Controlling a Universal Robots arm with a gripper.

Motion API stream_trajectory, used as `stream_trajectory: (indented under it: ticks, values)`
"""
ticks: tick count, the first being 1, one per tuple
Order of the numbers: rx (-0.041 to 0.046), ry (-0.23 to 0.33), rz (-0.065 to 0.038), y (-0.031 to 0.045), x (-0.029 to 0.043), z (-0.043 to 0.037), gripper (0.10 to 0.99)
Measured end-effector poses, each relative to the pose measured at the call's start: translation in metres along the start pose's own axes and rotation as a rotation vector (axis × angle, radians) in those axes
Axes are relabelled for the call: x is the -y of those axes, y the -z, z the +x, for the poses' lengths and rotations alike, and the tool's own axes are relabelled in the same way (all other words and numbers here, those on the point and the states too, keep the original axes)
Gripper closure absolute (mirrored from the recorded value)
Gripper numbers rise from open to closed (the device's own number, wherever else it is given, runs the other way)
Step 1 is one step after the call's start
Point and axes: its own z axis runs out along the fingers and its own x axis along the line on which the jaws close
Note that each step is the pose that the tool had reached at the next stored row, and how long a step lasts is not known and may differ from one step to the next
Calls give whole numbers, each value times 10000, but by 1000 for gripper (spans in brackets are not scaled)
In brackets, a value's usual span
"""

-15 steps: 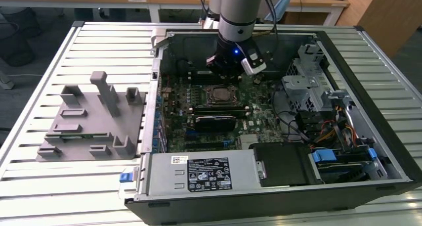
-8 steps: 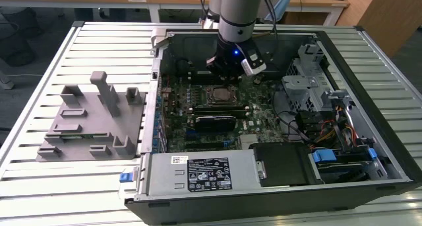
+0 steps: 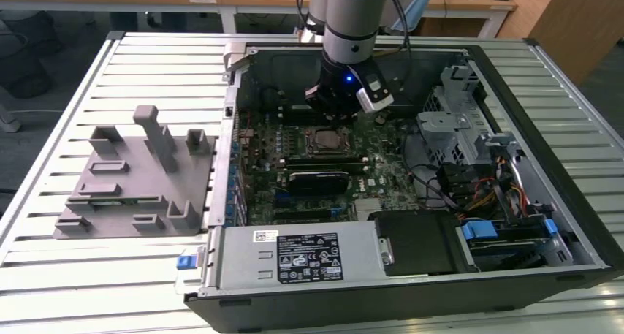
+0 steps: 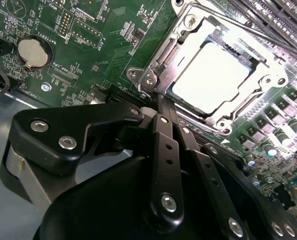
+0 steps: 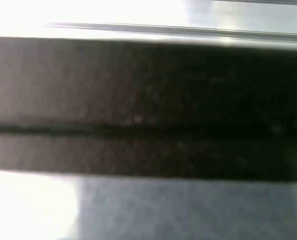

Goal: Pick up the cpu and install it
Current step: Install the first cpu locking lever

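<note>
The fingers (image 4: 156, 100) are drawn together into one narrow tip with nothing between them, and that tip sits at the corner of the socket frame (image 4: 158, 55), beside its thin metal lever. The cpu (image 4: 211, 75) lies flat inside this frame on the green board (image 4: 113, 30), its silvery top bare and apart from the fingers. In the exterior view the arm (image 3: 349, 27) reaches down into the open computer case (image 3: 546, 224), which lies on the slatted bench (image 3: 107, 275) beside a grey tray (image 3: 137, 180) with upright posts.
</note>
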Motion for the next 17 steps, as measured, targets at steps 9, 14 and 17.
stream_trajectory:
  ticks: [9,14,17]
  values:
    - [7,0,-119,87,-17,-1,980]
    - [4,0,-115,140,-17,-1,980]
    - [4,0,-113,143,9,0,980]
